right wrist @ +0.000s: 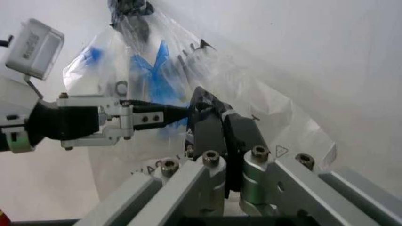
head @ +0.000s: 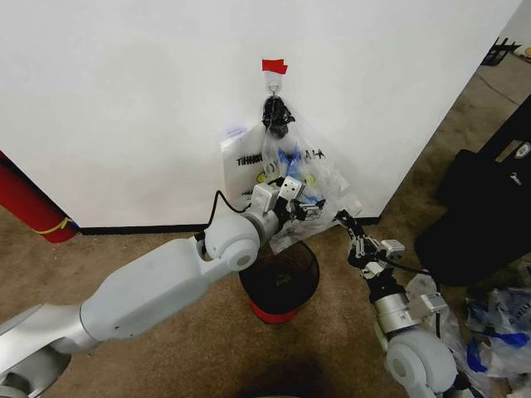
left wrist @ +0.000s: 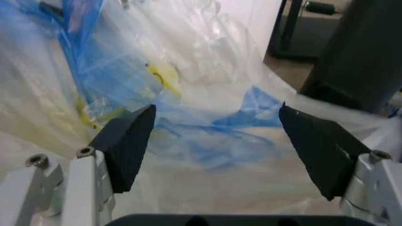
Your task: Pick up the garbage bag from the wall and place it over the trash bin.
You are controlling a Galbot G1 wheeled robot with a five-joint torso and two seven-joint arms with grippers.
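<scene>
Several translucent bags hang bunched from a metal hook (head: 272, 83) under a red tape patch (head: 274, 66) on the white wall (head: 124, 108). The front garbage bag (head: 303, 174) (left wrist: 207, 80) (right wrist: 157, 61) shows black print and a yellow face. My left gripper (head: 300, 207) (left wrist: 217, 109) (right wrist: 179, 112) is open with its fingers pressed against the bag's lower part. My right gripper (head: 342, 219) (right wrist: 202, 101) is shut at the bag's lower right edge and appears to pinch its film. The black mesh trash bin (head: 280, 282) with a red base stands on the carpet right below both grippers.
A large red cylinder (head: 29, 207) leans at the wall on the left. A black case (head: 489, 207) stands on the right, with loose plastic bags (head: 498, 323) on the floor beside my right arm. A black baseboard (head: 133, 228) runs along the wall.
</scene>
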